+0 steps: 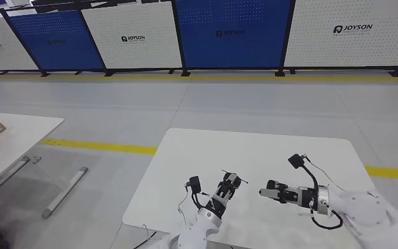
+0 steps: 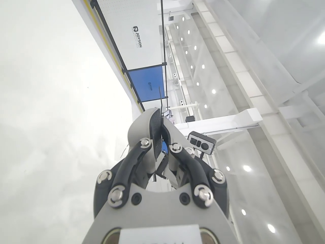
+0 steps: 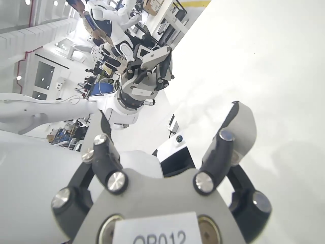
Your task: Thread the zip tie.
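the left pincer [image 2: 159, 121] is clenched on a thin black zip tie [image 2: 160, 97]. its two dark-padded fingers [image 2: 155, 128] are pressed together with the tie pinched between them, and a short length of the strip sticks out past the fingertips. in the top view this pincer [image 1: 231, 181] hangs over the near part of the white worktop [image 1: 261, 149], not far from its front edge, and the tie shows as a fine dark line crossing the fingertips, with one end poking out on each side. the tie is lifted well off the surface.

the right pincer [image 3: 168, 112] is released: its fingers [image 3: 240, 118] stand wide apart with nothing between them. in the top view it [image 1: 263, 191] is held well above the worktop, just beside the left pincer on that pincer's right, and points across toward it. the two are near each other but not touching. the right wrist view shows the left pincer [image 3: 157, 62] farther off, turned partly toward the camera, with the pale worktop behind it.

beyond the worktop there is a grey floor with a yellow line [image 1: 93, 145] running across it, and a row of blue and white pegboard panels [image 1: 230, 31] stands at the far side. the corner of a second white table [image 1: 25, 131] shows to the left.
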Available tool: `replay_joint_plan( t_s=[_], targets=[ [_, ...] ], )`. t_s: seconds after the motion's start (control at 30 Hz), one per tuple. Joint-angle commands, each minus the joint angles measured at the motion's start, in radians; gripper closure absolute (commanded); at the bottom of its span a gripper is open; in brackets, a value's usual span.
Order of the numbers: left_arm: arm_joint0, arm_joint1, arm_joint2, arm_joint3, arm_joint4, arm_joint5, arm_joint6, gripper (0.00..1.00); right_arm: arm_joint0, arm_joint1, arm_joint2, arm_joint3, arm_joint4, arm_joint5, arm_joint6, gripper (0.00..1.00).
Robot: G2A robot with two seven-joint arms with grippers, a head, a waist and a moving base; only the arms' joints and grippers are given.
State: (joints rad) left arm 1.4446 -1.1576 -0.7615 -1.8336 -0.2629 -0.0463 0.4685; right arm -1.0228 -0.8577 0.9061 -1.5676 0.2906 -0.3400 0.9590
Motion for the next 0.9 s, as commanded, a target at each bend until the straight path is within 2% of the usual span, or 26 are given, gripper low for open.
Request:
replay_joint_plan(
  t_s=[0.0, 0.33, 0.43, 0.53, 0.57, 0.87],
  targets=[
    [0.000, -0.001, 0.002, 0.002, 0.004, 0.002, 0.002, 1.00, 0.011, -0.004, -0.010, 0.015, -0.003, 0.000, 0.013, 0.00],
    [0.000, -0.001, 0.002, 0.002, 0.004, 0.002, 0.002, 1.00, 0.008, -0.005, -0.012, 0.011, -0.009, 0.002, 0.006, 0.00],
    [0.004, -0.007, -0.001, -0.002, -0.008, 0.006, -0.004, 1.00, 0.020, -0.017, -0.028, -0.001, 0.008, 0.000, 0.022, 0.00],
    [0.006, -0.013, 0.001, -0.008, -0.007, 0.013, 0.002, 1.00, 0.046, -0.038, -0.048, 0.026, 0.068, 0.000, 0.052, 0.00],
    [0.006, -0.016, 0.001, -0.008, -0.001, 0.015, 0.008, 1.00, 0.067, -0.050, -0.065, 0.076, 0.067, 0.000, 0.051, 0.00],
    [0.006, -0.019, 0.001, -0.006, 0.005, 0.018, 0.017, 1.00, 0.062, -0.050, -0.066, 0.073, 0.063, 0.003, 0.042, 0.00]
  ],
)
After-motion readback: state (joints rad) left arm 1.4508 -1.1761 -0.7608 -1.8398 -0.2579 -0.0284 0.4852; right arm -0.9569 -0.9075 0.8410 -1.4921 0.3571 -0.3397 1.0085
